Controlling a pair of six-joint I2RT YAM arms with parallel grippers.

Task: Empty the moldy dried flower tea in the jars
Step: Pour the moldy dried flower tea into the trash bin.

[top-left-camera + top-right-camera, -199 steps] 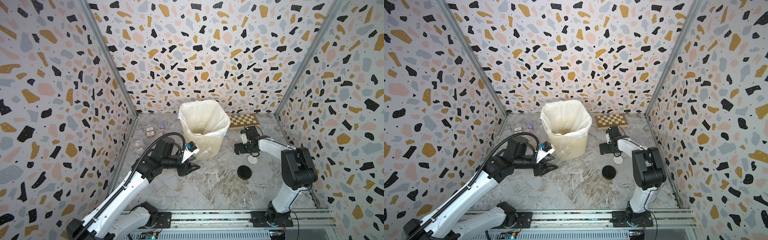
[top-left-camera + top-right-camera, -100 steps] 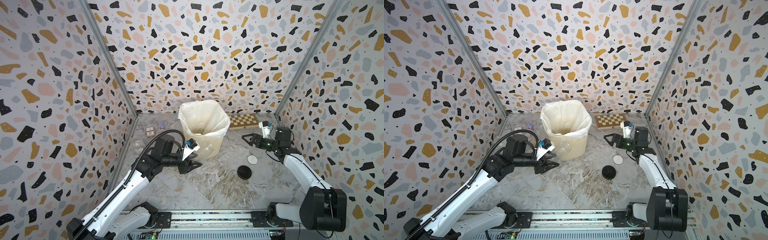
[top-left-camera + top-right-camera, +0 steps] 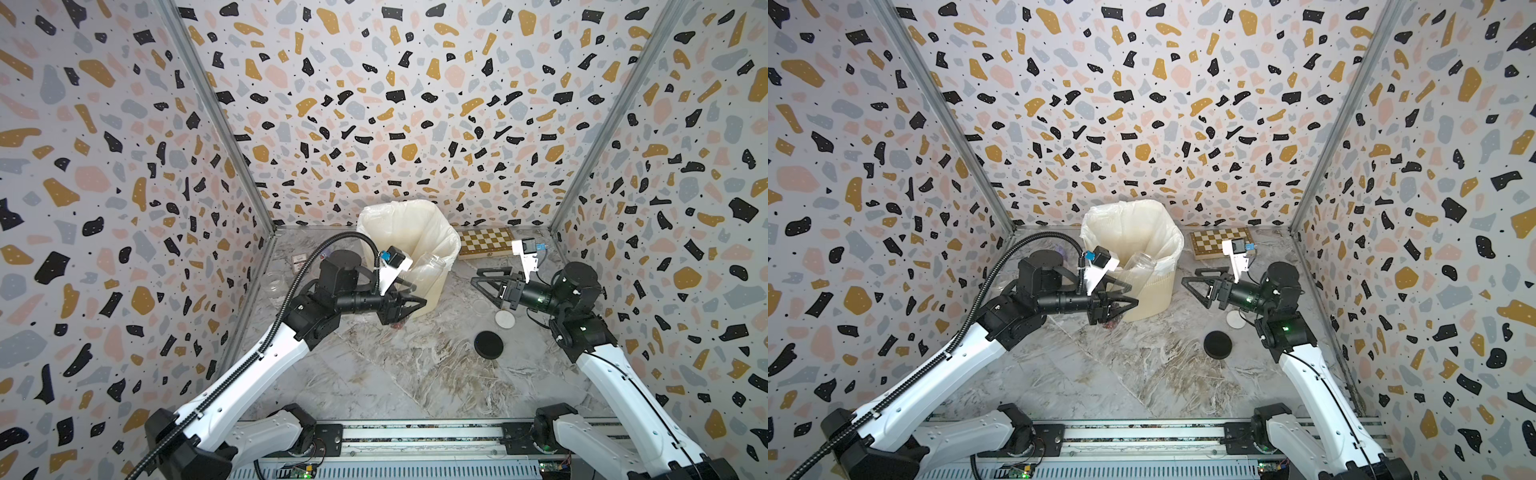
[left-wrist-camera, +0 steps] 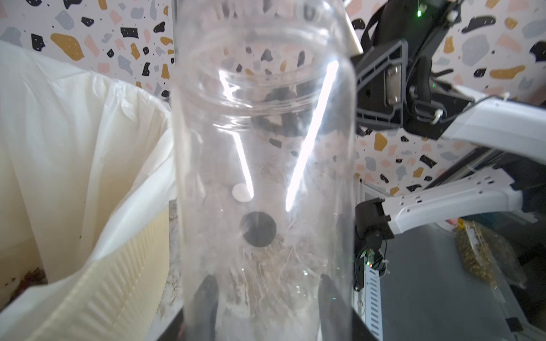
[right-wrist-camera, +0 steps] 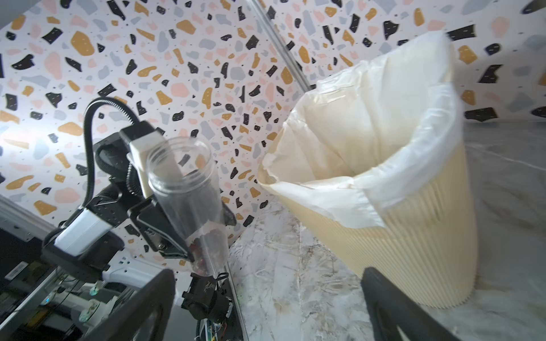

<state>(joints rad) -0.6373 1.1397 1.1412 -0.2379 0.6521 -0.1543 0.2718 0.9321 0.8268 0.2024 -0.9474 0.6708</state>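
Observation:
My left gripper (image 3: 417, 293) (image 3: 1133, 294) (image 4: 267, 304) is shut on the base of a clear lidless jar (image 3: 430, 266) (image 3: 1139, 264) (image 4: 266, 147) (image 5: 186, 189). The jar is held mouth-up beside the cream bin. Reddish-brown dried flower tea (image 5: 204, 245) (image 3: 397, 324) sits at the jar's bottom between the fingers. My right gripper (image 3: 476, 275) (image 3: 1188, 275) (image 5: 267, 310) hangs open and empty to the right of the bin, pointing at it. Two more jars stand by the left wall: a clear one (image 3: 275, 284) and a labelled one (image 3: 299, 259).
The ribbed cream bin (image 3: 434, 293) (image 3: 1154, 295) (image 4: 118, 283) (image 5: 413, 251) with a white bag stands at the back middle. A black lid (image 3: 488, 344) (image 3: 1217, 344), a white lid (image 3: 505, 320) and a clear lid (image 3: 482, 306) lie under the right arm. A chessboard (image 3: 486, 241) lies at the back right.
My right arm has lifted away from the lids, swung out to the right, then come back toward the bin, open throughout. My left gripper has carried the jar slightly closer to the bin.

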